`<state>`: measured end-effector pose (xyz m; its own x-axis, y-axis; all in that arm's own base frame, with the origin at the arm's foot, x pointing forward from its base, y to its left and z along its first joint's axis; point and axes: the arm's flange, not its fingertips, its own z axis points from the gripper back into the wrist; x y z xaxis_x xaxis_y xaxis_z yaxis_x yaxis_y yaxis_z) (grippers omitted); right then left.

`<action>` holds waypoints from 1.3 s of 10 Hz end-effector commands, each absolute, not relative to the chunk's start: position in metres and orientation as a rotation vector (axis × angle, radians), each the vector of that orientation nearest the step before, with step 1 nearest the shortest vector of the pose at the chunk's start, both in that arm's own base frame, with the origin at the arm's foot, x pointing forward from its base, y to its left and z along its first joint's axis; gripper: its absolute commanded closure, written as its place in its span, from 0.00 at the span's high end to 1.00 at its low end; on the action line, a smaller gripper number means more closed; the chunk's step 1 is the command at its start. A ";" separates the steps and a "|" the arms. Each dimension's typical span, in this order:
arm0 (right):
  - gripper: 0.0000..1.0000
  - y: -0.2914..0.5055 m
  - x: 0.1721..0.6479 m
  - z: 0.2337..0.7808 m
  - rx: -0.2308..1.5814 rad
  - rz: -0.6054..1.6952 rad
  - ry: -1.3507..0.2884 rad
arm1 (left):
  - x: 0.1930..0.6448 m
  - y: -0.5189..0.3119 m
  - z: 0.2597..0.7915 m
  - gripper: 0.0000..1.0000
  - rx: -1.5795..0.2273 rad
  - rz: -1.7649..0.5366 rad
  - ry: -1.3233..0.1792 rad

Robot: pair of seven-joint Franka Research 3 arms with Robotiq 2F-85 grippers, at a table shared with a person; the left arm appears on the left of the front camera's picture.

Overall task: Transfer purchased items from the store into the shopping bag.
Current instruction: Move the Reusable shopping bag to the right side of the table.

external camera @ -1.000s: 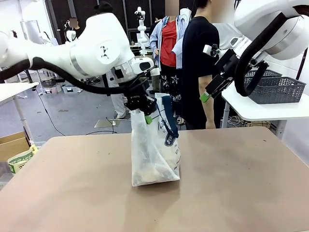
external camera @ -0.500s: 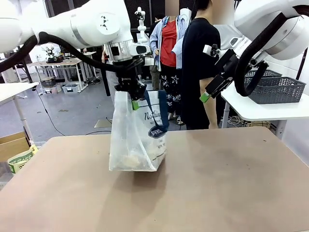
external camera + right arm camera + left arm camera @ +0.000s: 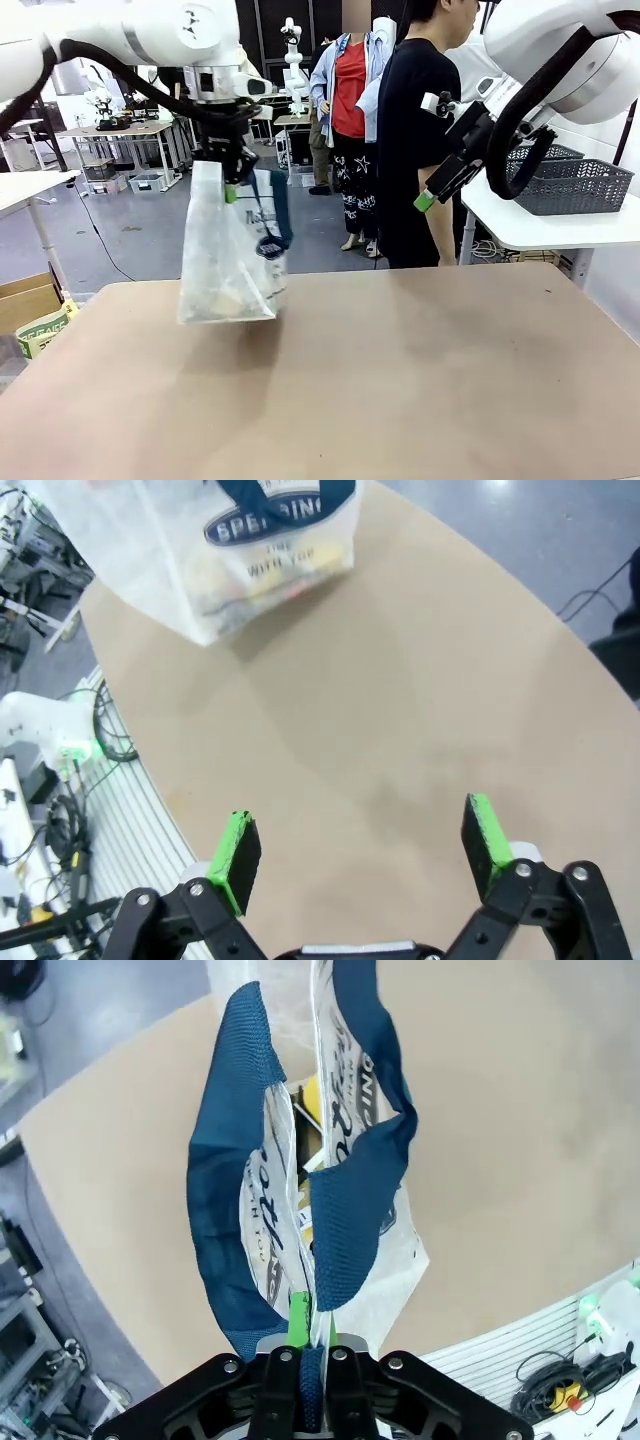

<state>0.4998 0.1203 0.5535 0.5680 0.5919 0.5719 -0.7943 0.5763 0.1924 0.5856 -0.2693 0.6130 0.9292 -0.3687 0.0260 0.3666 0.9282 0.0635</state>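
Note:
The shopping bag (image 3: pixel 228 262) is translucent white with navy handles and hangs over the table's far left, its bottom lifted clear. My left gripper (image 3: pixel 232 186) is shut on one navy handle at the top of the bag. Seen from the left wrist, that gripper (image 3: pixel 312 1338) pinches the handle, and the shopping bag (image 3: pixel 345 1150) gapes below, showing yellowish purchased items (image 3: pixel 310 1095) inside. My right gripper (image 3: pixel 432 192) is raised at the far right, open and holding nothing. From the right wrist, its fingers (image 3: pixel 365 845) spread wide over bare table, with the bag (image 3: pixel 150 550) and its packets (image 3: pixel 245 580) beyond.
A person in a black shirt (image 3: pixel 415 130) stands at the far edge, just left of my right arm. A dark grey lattice basket (image 3: pixel 570 185) rests on a white side table at the right. The brown table (image 3: pixel 400 380) stretches wide to the bag's right.
My left arm has lifted the bag off the table and carried it leftward and up. The right arm has stayed still and open.

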 end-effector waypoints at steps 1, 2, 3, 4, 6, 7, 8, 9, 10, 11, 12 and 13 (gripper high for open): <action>1.00 0.121 0.501 0.555 0.460 0.854 -0.472 | 0.570 -0.243 0.638 0.00 0.092 -0.266 -0.074; 1.00 0.121 0.501 0.555 0.460 0.854 -0.472 | 0.559 -0.222 0.644 0.00 0.093 -0.218 -0.102; 1.00 0.121 0.501 0.555 0.460 0.854 -0.472 | 0.546 -0.205 0.647 0.00 0.101 -0.189 -0.125; 1.00 0.121 0.501 0.555 0.460 0.854 -0.472 | 0.534 -0.191 0.651 0.00 0.125 -0.166 -0.169; 1.00 0.121 0.501 0.555 0.460 0.854 -0.472 | 0.525 -0.155 0.642 0.00 0.140 -0.114 -0.245; 1.00 0.121 0.501 0.555 0.460 0.854 -0.472 | 0.519 -0.137 0.637 0.00 0.163 -0.085 -0.255; 1.00 0.121 0.501 0.555 0.460 0.854 -0.472 | 0.516 -0.123 0.628 0.00 0.165 -0.068 -0.265; 1.00 0.121 0.501 0.555 0.460 0.854 -0.472 | 0.511 -0.112 0.623 0.00 0.173 -0.081 -0.294; 1.00 0.121 0.501 0.555 0.460 0.854 -0.472 | 0.508 -0.104 0.616 0.00 0.176 -0.093 -0.315; 1.00 0.121 0.501 0.555 0.460 0.854 -0.472 | 0.506 -0.092 0.608 0.00 0.203 -0.101 -0.347; 1.00 0.121 0.501 0.555 0.460 0.854 -0.472 | 0.504 -0.083 0.602 0.00 0.211 -0.110 -0.366; 1.00 0.121 0.501 0.555 0.460 0.854 -0.472 | 0.504 -0.075 0.591 0.00 0.222 -0.122 -0.387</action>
